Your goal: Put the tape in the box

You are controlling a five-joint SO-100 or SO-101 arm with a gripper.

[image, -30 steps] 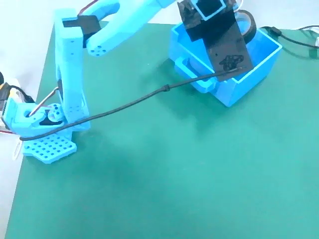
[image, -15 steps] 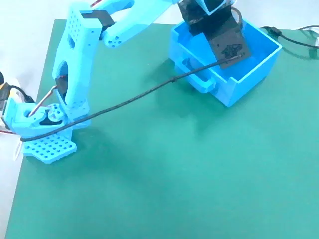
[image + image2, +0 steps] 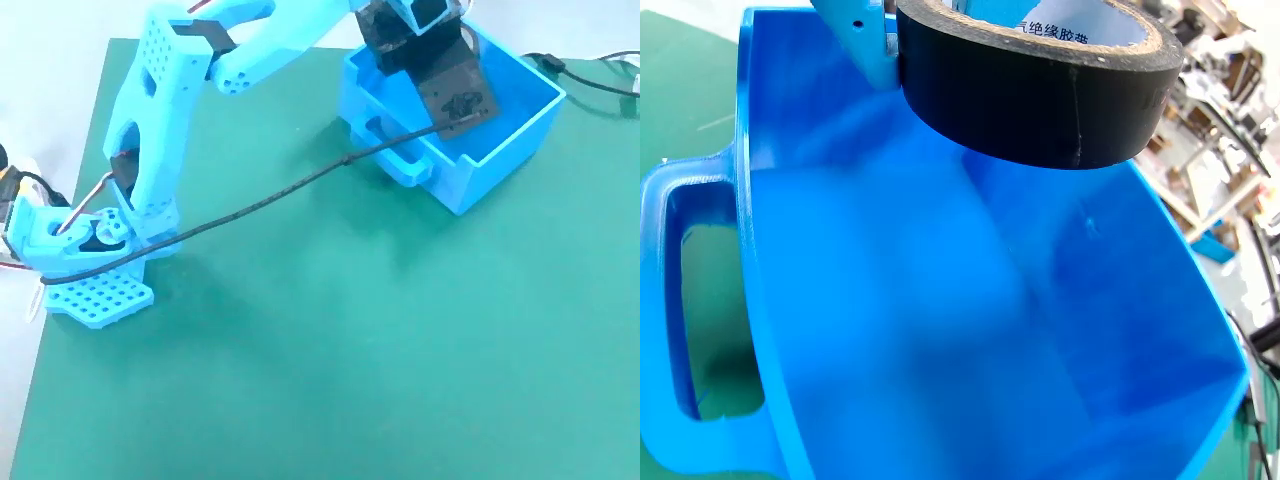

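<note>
Wrist view shows us the small black tape roll (image 3: 1035, 85) gripped by the light-blue gripper (image 3: 970, 30), now sunk lower over the bright blue plastic bin (image 3: 790, 330), so release looks near.

In the fixed view, the gripper (image 3: 455, 50) is hidden behind the arm's black wrist block (image 3: 440, 75), so its jaws cannot be read, and the tape cannot be made out there. That block also covers much of the box (image 3: 500, 140) interior. The arm's upper link (image 3: 290, 30) runs off the top edge.

In the wrist view, the tape (image 3: 1035, 85) is cut off by the top edge, its core print only partly legible. The box floor (image 3: 970, 350) is blurred, its ribs unreadable. The far-right background clutter (image 3: 1230, 110) is too blurred to identify.
</note>
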